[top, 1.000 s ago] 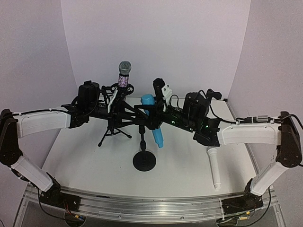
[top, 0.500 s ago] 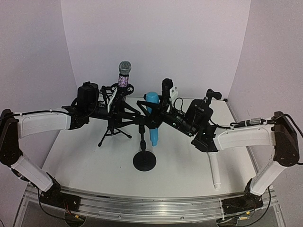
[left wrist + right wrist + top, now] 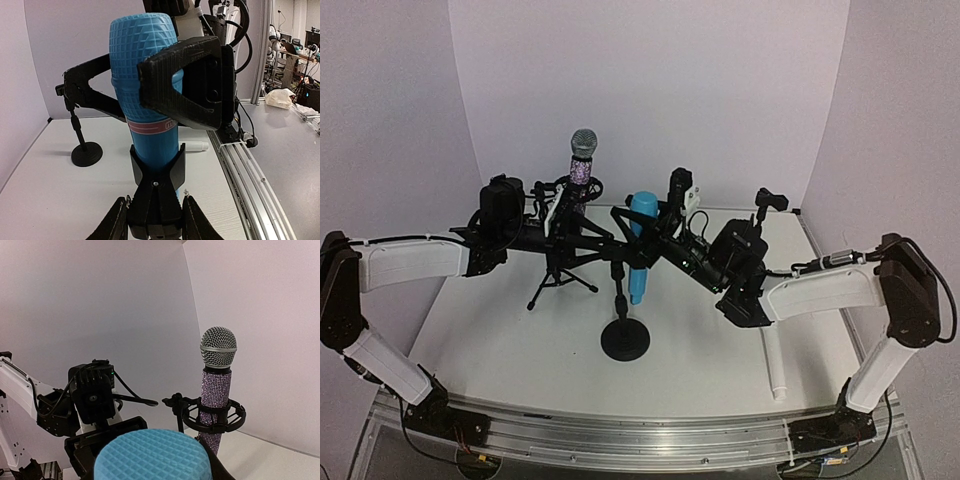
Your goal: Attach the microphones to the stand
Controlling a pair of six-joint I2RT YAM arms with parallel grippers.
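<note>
The glittery microphone (image 3: 582, 165) sits in its cradle at far left, and the left tool (image 3: 155, 222) squeezes the stand's clip (image 3: 156, 175) by its tail. The blue microphone (image 3: 150, 115), slanted a moment ago, now stands upright in that clip, the right tool (image 3: 648, 243) clamped tight round it. The white microphone (image 3: 775, 355) lies on the counter (image 3: 490, 320), so that looks like the last one to fit.

White desk (image 3: 710, 345) in view, lit evenly. Near its middle sits a round-base stand (image 3: 625, 341), black disc flat on the surface, pole rising straight up. Behind it and to the left, a black tripod stand (image 3: 560, 284) has its legs splayed on the desk. Over on the right, a white microphone (image 3: 776, 366) lies flat, pointing toward the near edge and well apart from both stands.
</note>
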